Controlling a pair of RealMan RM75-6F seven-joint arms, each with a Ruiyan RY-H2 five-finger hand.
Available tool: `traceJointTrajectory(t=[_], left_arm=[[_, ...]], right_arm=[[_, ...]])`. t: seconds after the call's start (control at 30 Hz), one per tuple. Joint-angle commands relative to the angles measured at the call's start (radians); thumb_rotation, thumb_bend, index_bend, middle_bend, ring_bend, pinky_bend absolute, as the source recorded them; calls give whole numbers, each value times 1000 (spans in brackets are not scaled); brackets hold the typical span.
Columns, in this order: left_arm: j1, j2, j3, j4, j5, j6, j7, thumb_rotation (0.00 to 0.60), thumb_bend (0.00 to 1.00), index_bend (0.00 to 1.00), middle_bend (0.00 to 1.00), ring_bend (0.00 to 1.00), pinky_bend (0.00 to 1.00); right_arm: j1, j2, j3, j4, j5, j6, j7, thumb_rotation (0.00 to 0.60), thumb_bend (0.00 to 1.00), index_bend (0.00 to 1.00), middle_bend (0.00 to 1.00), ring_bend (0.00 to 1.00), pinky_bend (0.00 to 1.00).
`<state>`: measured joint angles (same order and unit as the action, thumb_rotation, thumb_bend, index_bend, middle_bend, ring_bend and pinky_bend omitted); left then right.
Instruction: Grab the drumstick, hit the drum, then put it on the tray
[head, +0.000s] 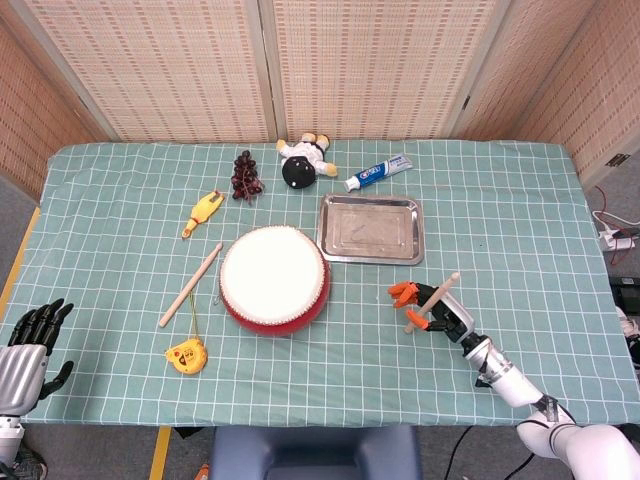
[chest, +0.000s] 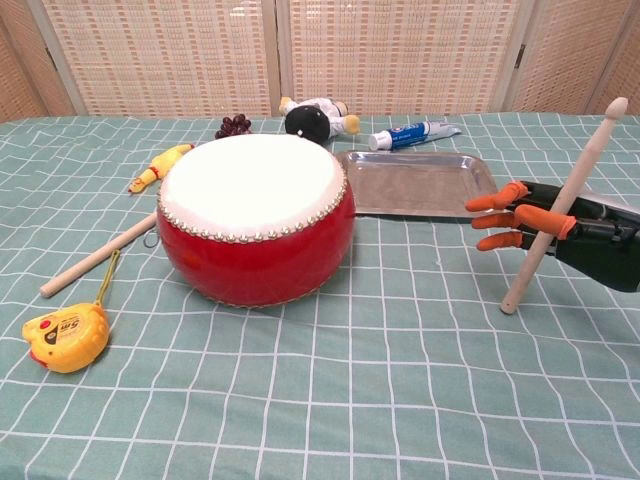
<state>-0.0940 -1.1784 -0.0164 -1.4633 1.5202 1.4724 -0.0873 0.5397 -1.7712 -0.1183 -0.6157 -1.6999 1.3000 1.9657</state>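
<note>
A red drum (head: 274, 277) (chest: 255, 215) with a white skin stands mid-table. Behind it to the right lies the empty metal tray (head: 370, 228) (chest: 420, 183). My right hand (head: 432, 306) (chest: 560, 225), black with orange fingertips, grips a wooden drumstick (head: 432, 301) (chest: 560, 205) right of the drum and in front of the tray. The stick leans right, with its lower end on or just above the cloth. A second drumstick (head: 190, 286) (chest: 95, 260) lies left of the drum. My left hand (head: 28, 338) hangs off the table's near left corner, fingers apart and holding nothing.
A yellow tape measure (head: 186, 356) (chest: 62, 337) lies near the front left. A yellow rubber chicken (head: 201, 213), dark grapes (head: 245, 175), a doll (head: 305, 160) and a toothpaste tube (head: 378, 172) sit along the back.
</note>
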Motion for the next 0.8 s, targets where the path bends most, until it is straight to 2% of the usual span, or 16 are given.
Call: traceJointTrajectory(t=[0.03,0.43,0.73,0.8], left_arm=[[0,0,0,0,0,-1,0,600,303,25,0,0,32],[-1,-4,1,5,4,0,-4,600,302,25,0,0,29],[1,-6,1,8,2,0,-8,600,303,25,0,0,25],[1,-8,2,10,3,-1,-10,600,303,25,0,0,23]], right_arm=[[1,5,-5,-10,1,-14,0,560,413,502,315,292,340],[-3,-9,-25,-13,2,-43,-27,559,407,602,428,398,434],[-3,-21,-34,-10,3,-65,-45,561,261,640,465,434,474],[1,-24,-33,-9,3,-69,-47,561,180,655,483,457,500]])
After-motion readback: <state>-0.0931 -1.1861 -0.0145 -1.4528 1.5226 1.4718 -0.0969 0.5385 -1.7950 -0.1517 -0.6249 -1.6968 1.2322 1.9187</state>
